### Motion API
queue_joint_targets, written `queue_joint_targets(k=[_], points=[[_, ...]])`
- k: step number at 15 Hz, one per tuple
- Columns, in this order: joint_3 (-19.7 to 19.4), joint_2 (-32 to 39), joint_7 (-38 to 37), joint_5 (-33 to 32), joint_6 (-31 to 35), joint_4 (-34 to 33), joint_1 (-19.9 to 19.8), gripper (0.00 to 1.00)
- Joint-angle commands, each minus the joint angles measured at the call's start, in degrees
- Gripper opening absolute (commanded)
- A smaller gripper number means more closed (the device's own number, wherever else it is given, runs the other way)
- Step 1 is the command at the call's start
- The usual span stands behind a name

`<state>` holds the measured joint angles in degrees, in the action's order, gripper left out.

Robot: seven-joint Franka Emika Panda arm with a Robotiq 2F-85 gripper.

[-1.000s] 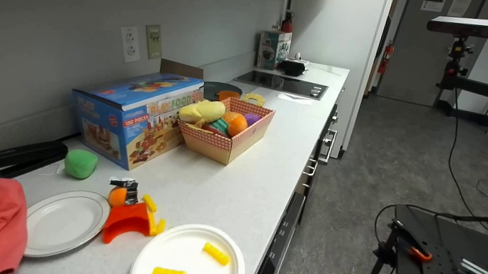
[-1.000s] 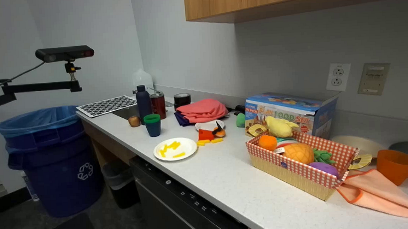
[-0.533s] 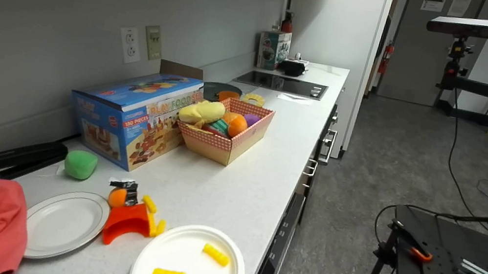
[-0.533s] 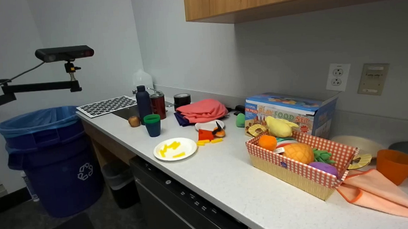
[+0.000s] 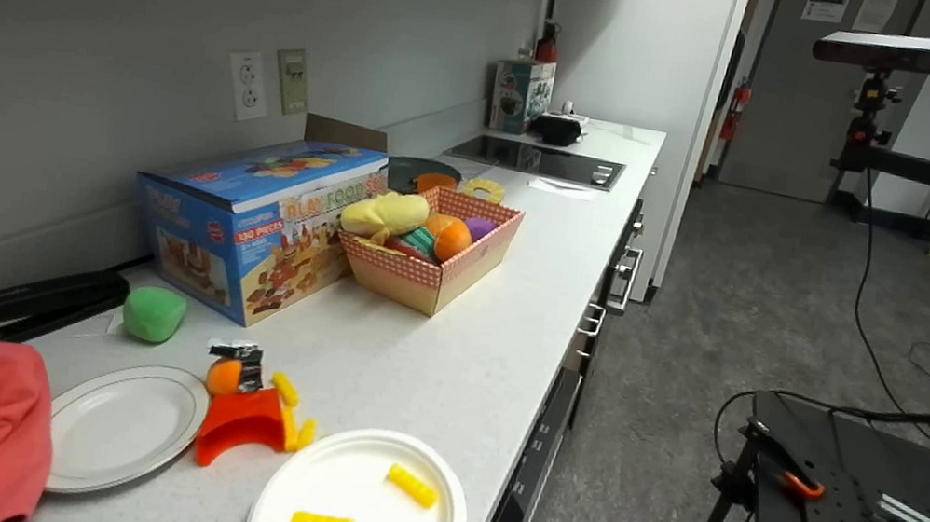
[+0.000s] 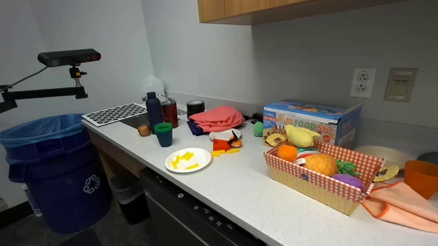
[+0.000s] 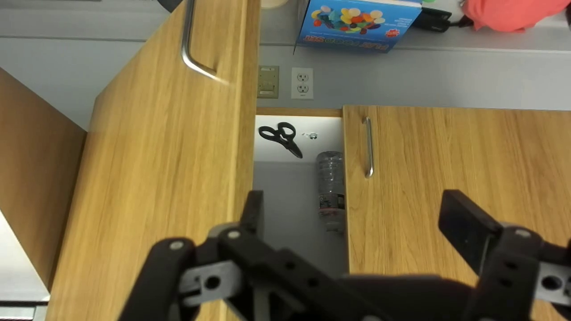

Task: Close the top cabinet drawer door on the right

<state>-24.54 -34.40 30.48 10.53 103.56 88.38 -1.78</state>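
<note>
Inside, the cabinet (image 7: 285,196) holds scissors (image 7: 288,142) and a bottle (image 7: 331,178).

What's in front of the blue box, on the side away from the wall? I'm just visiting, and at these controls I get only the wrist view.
Observer: In both exterior views, a checked basket with toy food in it.
Visitor: And is anything under the red cloth?
Observer: Yes, a dark blue cloth pokes out from beneath it.
Visitor: Anything on the floor, before I swing this open door shut?
Observer: A blue bin, near one end of the counter.
</note>
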Motion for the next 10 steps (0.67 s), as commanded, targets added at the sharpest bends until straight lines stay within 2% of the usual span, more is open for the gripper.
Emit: queue_joint_targets(k=[1,6,10], points=[[-0.5,1.5,-0.8,-0.3,4.3,0.1,0.2,1.00],[-2.7,6.2,-0.8,0.1,13.5,1.6,-0.4,1.00],[-3.9,9.1,-0.3,1.4,12.6,1.6,-0.3,1.00]])
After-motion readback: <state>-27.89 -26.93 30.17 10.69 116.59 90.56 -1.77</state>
